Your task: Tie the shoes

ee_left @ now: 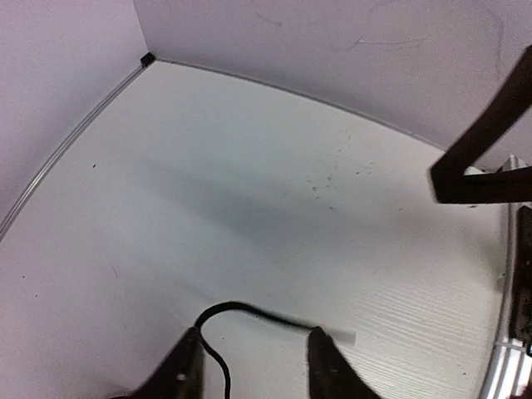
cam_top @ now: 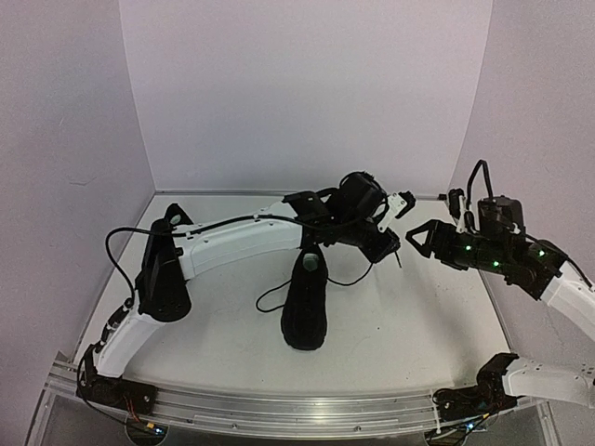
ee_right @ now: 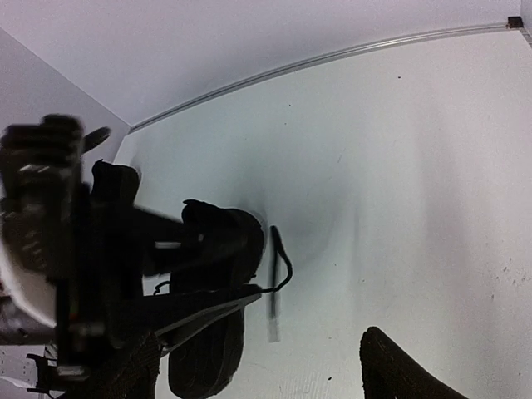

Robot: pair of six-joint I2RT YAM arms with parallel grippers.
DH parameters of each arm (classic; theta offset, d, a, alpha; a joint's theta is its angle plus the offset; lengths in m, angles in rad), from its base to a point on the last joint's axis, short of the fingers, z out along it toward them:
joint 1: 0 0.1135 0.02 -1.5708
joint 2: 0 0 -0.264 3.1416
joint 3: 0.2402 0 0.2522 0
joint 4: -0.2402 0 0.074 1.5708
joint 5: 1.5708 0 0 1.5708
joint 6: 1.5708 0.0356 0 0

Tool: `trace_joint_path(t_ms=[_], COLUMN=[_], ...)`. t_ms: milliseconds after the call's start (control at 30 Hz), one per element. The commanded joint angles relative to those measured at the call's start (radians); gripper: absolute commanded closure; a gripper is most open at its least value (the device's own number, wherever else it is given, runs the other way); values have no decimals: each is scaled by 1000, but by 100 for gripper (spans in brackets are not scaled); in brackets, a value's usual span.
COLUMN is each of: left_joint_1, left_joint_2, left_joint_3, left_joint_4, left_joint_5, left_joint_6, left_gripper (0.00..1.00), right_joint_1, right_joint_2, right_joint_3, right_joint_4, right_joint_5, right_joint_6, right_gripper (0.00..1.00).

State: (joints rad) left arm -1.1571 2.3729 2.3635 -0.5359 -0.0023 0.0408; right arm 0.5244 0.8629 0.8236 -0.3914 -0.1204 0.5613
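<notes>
One black shoe (cam_top: 305,302) lies in the middle of the table, toe toward me. Its thin black lace (ee_left: 249,314) trails out to the right. My left gripper (cam_top: 389,243) reaches over the shoe's far end to that side. In the left wrist view the left gripper (ee_left: 256,334) has its jaws apart, and the lace arches loosely across the gap, its clear tip by the right finger. My right gripper (cam_top: 416,238) hovers just right of the left one. In the right wrist view the right gripper (ee_right: 258,339) stands wide open and holds nothing, facing the shoe (ee_right: 208,349) and the lace end (ee_right: 273,283).
Another stretch of lace (cam_top: 270,295) curls on the table left of the shoe. White walls close the table at the back and on both sides. A metal rail (cam_top: 297,409) runs along the near edge. A finger of the right gripper (ee_left: 486,141) shows in the left wrist view.
</notes>
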Motion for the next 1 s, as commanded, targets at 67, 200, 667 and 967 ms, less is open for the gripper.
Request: trace_joint_path(t_ms=[67, 200, 667, 967], left_joint_1=[11, 45, 212, 259], left_joint_2=[-110, -340, -771, -687], left_joint_3=[-144, -443, -1337, -1468], left_joint_4=[-14, 83, 244, 472], left_joint_5=[-34, -59, -156, -52], left_joint_6=[-6, -84, -501, -602], left_gripper=[27, 18, 29, 34], right_joint_1=[-5, -5, 10, 10], right_joint_2=[56, 141, 313, 320], right_joint_3=[-8, -33, -66, -98], right_joint_4=[-28, 51, 204, 206], right_joint_5=[-18, -129, -281, -248], right_joint_6=[-15, -34, -33, -21], right_gripper=[21, 24, 30, 27])
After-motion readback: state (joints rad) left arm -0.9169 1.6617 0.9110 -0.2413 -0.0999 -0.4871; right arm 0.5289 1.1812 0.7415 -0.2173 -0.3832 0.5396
